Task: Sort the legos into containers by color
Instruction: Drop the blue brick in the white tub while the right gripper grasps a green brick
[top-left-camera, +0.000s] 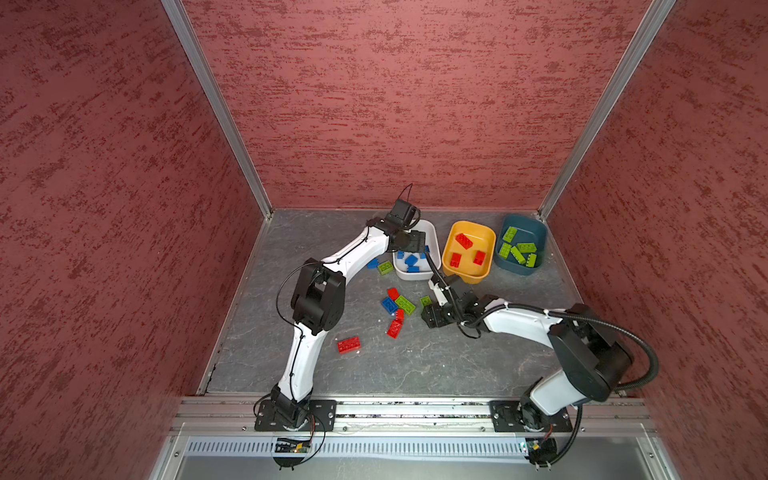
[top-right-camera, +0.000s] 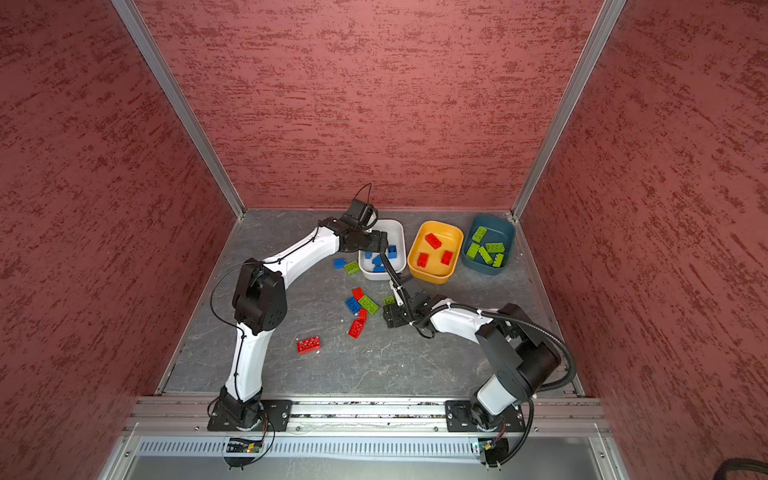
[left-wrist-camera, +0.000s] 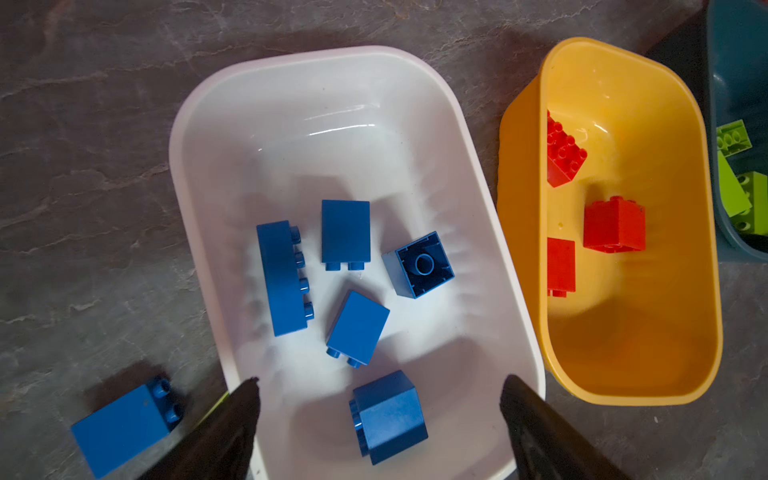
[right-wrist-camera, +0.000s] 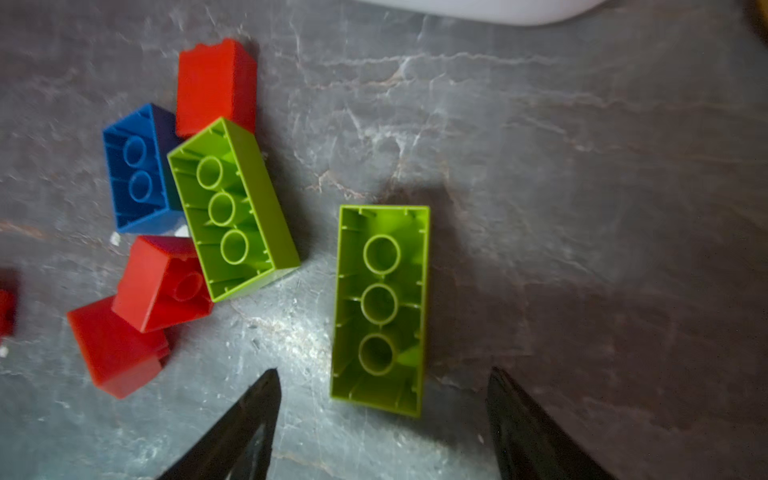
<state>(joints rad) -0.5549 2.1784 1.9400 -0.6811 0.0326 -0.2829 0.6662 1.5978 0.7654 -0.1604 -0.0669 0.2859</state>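
An upturned lime green brick (right-wrist-camera: 380, 307) lies on the grey table (right-wrist-camera: 582, 208), its near end between the spread, empty jaws of the right gripper (right-wrist-camera: 382, 373) (neither finger touches it). Just beside it crowd a second green brick (right-wrist-camera: 232, 208), a blue brick (right-wrist-camera: 139, 174) and red bricks (right-wrist-camera: 162, 282). The left gripper (left-wrist-camera: 380, 381) hangs wide open, empty, over the white tub (left-wrist-camera: 291, 124) holding five blue legos (left-wrist-camera: 284, 278). Red legos (top-left-camera: 463, 241) sit in the yellow tub (top-left-camera: 469, 226), and green legos (top-left-camera: 517, 251) in the teal tub (top-left-camera: 523, 220).

The table (top-left-camera: 457, 361) lies bare from 4 to 8 o'clock, save one red brick (top-left-camera: 348, 345) at 7. At centre a brick cluster (top-left-camera: 397, 307) blocks the way. At its 3 o'clock a green brick (right-wrist-camera: 380, 307) has bare table along both long sides, with the right gripper (right-wrist-camera: 383, 370) spread astride it. At 12 to 2, the white tub (left-wrist-camera: 199, 104), yellow tub (left-wrist-camera: 702, 137) and teal tub (top-left-camera: 540, 232) stand close-set. The left gripper (left-wrist-camera: 381, 379) overhangs the white one.
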